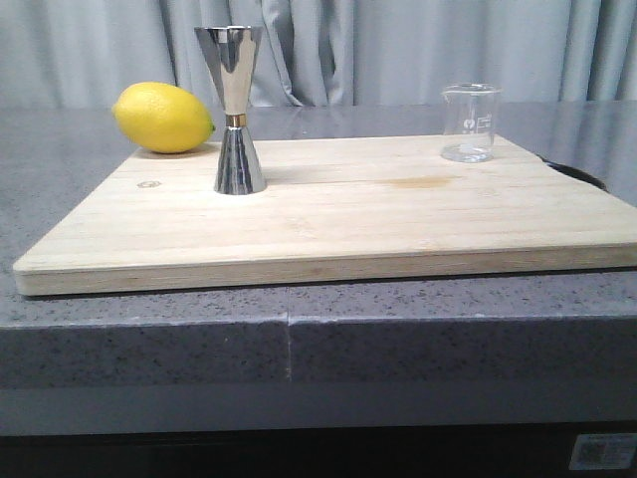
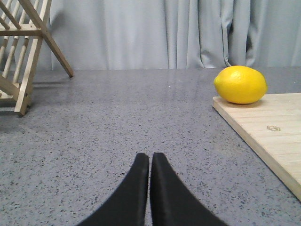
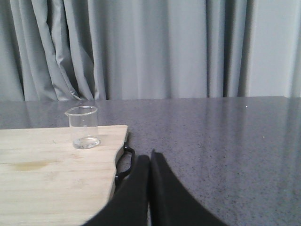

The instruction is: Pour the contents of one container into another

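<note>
Steel jigger (image 1: 238, 110), hourglass-shaped and mirror-polished, upright on the pale wooden board (image 1: 328, 234); clear glass beaker (image 1: 469, 121), cylindrical with printed marks, upright well apart toward the board's right rear, contents not discernible. Waxy yellow lemon (image 1: 163, 118) at the left rear corner. Speckled grey desk (image 2: 117, 122). Left tool (image 2: 150, 162) and right tool (image 3: 150, 162) clenched, grasping nothing. Fits either before pouring or after; stage unsettled.

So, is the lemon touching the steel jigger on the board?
Apart. The front view shows a narrow gap between the lemon and the jigger.
</note>
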